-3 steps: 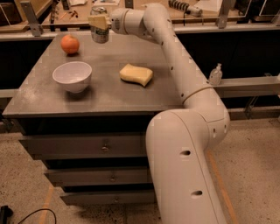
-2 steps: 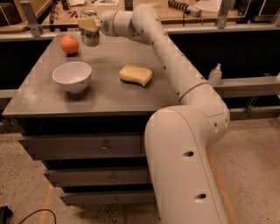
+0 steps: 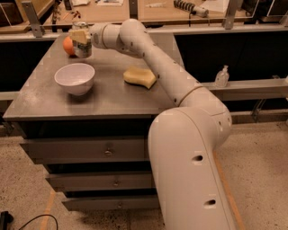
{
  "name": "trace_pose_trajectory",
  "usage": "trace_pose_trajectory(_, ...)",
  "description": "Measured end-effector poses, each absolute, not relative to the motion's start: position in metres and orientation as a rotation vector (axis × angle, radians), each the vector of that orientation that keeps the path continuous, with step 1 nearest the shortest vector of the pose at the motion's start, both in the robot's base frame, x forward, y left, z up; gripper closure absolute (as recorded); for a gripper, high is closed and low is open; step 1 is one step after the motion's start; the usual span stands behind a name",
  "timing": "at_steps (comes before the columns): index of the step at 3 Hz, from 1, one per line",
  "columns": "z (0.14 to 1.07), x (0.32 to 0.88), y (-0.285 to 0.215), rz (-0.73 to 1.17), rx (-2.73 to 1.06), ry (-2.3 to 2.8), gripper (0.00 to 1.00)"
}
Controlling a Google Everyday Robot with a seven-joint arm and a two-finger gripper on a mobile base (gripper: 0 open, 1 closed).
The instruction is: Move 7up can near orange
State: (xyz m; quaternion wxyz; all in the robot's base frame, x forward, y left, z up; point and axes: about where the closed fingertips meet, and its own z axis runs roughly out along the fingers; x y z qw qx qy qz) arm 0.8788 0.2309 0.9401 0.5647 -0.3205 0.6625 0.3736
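The 7up can [image 3: 82, 46] is upright, silvery with a shiny top, at the far left of the grey table [image 3: 103, 96]. My gripper [image 3: 81, 37] is opening around the 7up can, its pale fingers [image 3: 79, 36] across the can's upper part. The can's base is at or just above the tabletop; I cannot tell which. The orange [image 3: 68, 45] sits right behind and left of the can, partly hidden by it. My white arm reaches across the table from the lower right.
A white bowl [image 3: 74, 78] stands in front of the can. A pale yellow sponge [image 3: 140, 77] lies mid-table under my arm. Drawers are below the tabletop. A cluttered wooden bench [image 3: 148, 11] runs behind. A small clear bottle [image 3: 222, 76] stands on a rail at right.
My gripper has carried the can to the left across the far side of the table, ending right next to the orange and partly covering it.
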Motion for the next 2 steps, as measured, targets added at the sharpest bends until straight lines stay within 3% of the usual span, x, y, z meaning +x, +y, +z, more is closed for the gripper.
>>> trace_pose_trajectory(2, 0.9217, 0.8860, 0.2371, 0.822, -0.765, 1.516, 0.05)
